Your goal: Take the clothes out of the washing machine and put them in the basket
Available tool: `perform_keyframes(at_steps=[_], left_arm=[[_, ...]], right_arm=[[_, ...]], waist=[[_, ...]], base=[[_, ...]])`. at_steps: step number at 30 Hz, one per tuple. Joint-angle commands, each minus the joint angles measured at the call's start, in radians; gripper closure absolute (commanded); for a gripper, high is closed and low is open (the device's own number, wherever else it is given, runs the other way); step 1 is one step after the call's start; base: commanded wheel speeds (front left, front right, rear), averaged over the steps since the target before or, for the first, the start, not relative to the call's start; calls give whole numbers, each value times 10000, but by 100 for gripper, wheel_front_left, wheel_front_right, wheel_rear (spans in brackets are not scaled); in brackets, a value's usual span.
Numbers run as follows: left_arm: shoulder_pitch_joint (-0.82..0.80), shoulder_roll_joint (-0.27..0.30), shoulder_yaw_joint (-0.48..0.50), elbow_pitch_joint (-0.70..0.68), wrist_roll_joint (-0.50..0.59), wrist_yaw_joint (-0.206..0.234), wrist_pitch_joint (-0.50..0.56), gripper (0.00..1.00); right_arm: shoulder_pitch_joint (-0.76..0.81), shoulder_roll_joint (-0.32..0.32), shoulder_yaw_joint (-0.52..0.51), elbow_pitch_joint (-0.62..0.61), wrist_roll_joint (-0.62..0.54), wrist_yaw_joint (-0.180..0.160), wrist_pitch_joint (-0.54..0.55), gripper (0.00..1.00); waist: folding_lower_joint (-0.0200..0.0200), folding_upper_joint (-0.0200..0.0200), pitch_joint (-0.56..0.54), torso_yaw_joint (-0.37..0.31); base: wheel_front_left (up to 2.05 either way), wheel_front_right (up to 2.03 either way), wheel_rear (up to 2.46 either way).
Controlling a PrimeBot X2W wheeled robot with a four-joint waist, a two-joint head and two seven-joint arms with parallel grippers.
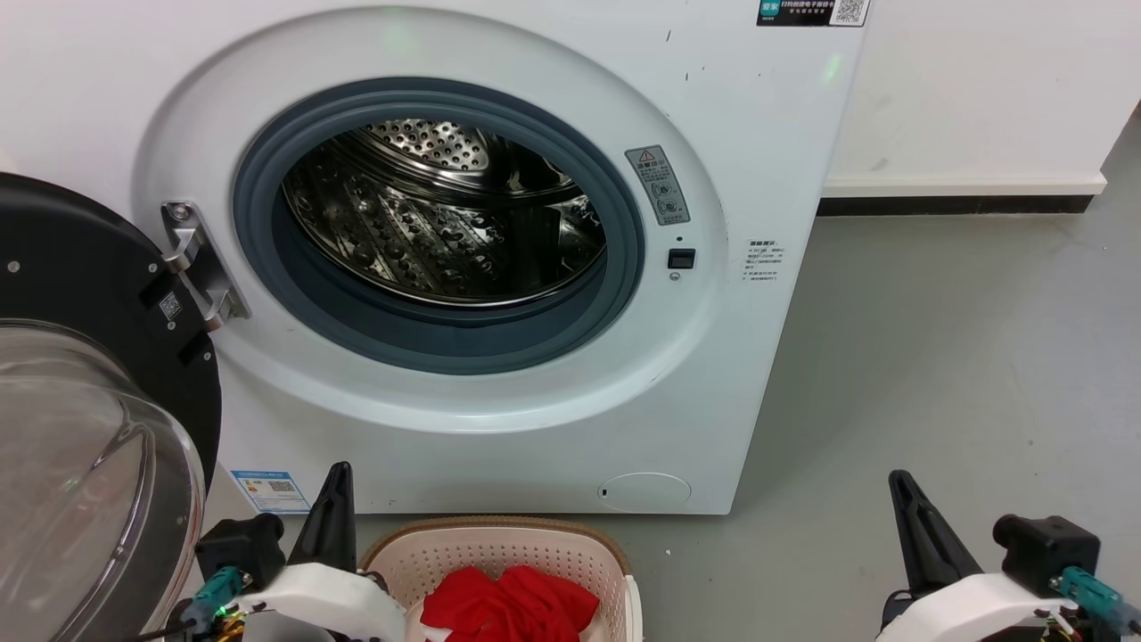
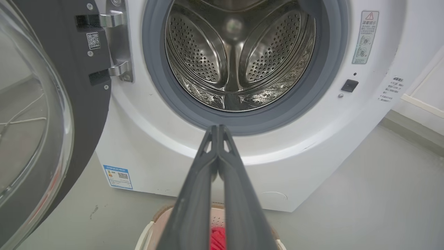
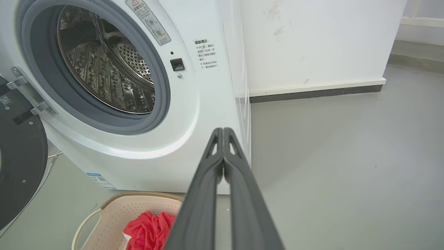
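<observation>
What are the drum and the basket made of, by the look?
The drum looks like polished steel: mirror-bright, punched with holes. The basket seems matte cream plastic, perforated, with a brown woven-look rim.

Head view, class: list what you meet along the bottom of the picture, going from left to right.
Open glass door → left gripper → basket, with the red clothes in it → right gripper.

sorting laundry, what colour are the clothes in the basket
The clothes are bright red, clearest in head view.
</observation>
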Motion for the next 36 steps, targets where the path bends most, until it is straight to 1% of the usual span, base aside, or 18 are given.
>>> perform_keyframes(at_steps=[1, 17, 36], left_arm=[[-270, 27, 120, -136, -395, -86, 65, 100], [-385, -206, 590, -112, -2969, -424, 660, 100], [-529, -437, 1082, -45, -5483, -764, 1274, 100]], right_arm=[[-298, -52, -52, -97, 482, -1, 39, 100], [-655, -118, -204, 239, 3470, -2, 339, 100], [-980, -154, -394, 558, 6357, -3, 654, 100]], waist=[[0, 0, 5, 1], [0, 0, 59, 9], [0, 0, 124, 18]], base=[[0, 0, 0], [0, 0, 0], [0, 0, 0]])
